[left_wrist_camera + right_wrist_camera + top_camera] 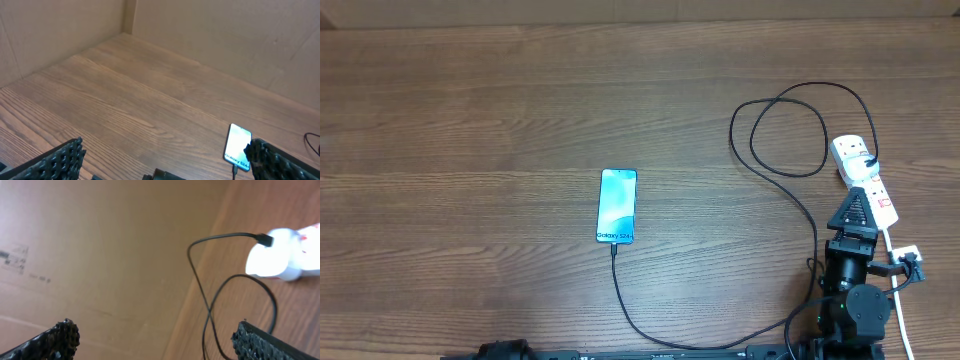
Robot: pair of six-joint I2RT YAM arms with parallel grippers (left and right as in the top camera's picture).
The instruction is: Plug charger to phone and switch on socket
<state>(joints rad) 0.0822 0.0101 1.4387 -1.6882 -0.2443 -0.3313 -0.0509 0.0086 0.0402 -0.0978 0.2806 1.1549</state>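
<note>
At mid-table I see the charger (615, 265) meeting the phone's (617, 206) near end. At right, my right gripper (855, 202) hangs spread and empty over the socket (861, 163); the left gripper (164, 150) is likewise spread.

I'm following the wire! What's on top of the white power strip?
The charger is plugged in at one end of the socket. The right end effector hangs over the middle, hiding what's underneath.

left gripper (165, 160) is holding jaws wide apart | right gripper (162, 341) is holding jaws wide apart | right arm (850, 285) is pointing forward
</note>
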